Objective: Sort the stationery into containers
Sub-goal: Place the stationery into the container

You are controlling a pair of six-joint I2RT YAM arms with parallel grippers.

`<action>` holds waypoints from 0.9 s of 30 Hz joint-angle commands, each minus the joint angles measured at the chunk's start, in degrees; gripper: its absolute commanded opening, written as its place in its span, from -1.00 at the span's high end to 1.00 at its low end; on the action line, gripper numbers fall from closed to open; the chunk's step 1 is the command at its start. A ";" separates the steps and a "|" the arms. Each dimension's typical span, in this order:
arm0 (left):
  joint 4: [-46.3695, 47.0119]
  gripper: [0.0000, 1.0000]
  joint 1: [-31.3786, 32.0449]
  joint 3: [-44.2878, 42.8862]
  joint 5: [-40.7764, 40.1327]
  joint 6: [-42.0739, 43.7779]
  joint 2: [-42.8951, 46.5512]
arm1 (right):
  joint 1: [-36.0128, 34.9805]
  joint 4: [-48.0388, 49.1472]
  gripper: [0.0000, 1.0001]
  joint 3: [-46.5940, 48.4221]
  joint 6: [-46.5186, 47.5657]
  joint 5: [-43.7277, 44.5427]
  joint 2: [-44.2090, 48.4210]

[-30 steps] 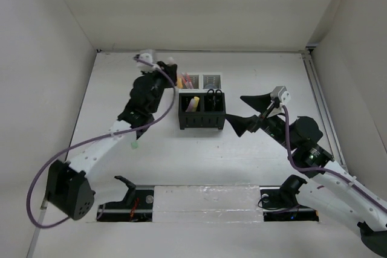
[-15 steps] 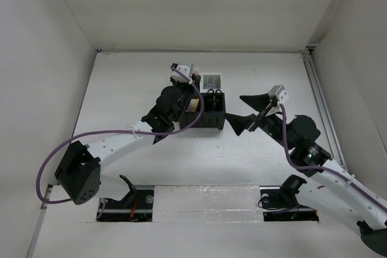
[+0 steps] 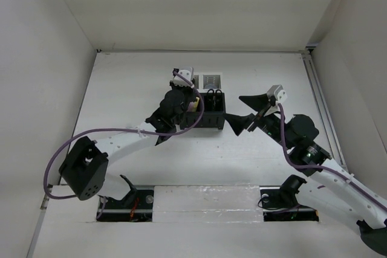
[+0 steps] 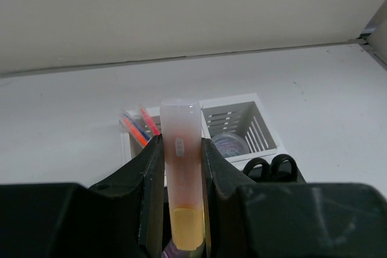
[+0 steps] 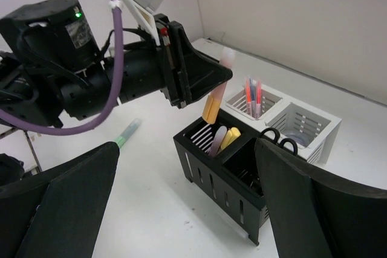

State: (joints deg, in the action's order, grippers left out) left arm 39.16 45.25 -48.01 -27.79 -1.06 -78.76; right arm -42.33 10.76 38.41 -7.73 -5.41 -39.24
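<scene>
My left gripper (image 4: 180, 143) is shut on an orange highlighter (image 4: 180, 167) with a pinkish translucent cap. It holds it tilted just above the left black compartment (image 5: 205, 164) of the containers. In the right wrist view the highlighter (image 5: 215, 92) hangs at that compartment's back rim, held by the left gripper (image 5: 222, 75). A pink highlighter (image 5: 217, 141) and a yellow one (image 5: 231, 136) stand inside. Scissors (image 5: 279, 139) sit in the right black compartment. Pens (image 5: 253, 96) stand in one white compartment and a round grey item (image 4: 230, 144) lies in the other. My right gripper (image 3: 245, 113) stands open, right of the block.
A green highlighter (image 5: 127, 133) lies on the table left of the black block. The white compartments (image 3: 210, 80) sit behind the black ones (image 3: 202, 119). White walls close in the table at the back and on both sides.
My left arm has swung right from behind and left of the organiser to above the left black compartment, carrying the highlighter. The right arm has barely moved.
</scene>
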 commanded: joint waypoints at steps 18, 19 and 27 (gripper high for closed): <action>4.88 0.04 -0.43 4.67 -2.97 -1.49 -1.49 | 0.40 2.77 -1.00 -0.53 0.52 -0.83 1.19; 5.49 -0.07 -0.43 4.68 -2.45 -1.49 -1.48 | 0.40 2.77 -1.00 -0.53 0.52 -0.83 1.19; 5.49 -0.34 0.09 6.79 -3.49 -2.02 5.54 | 0.40 3.30 -1.00 -0.53 0.52 -0.83 0.13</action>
State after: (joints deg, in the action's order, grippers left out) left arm 40.91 45.17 -41.54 -29.91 -2.46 -77.84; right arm -42.33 11.00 38.39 -7.70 -5.48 -39.11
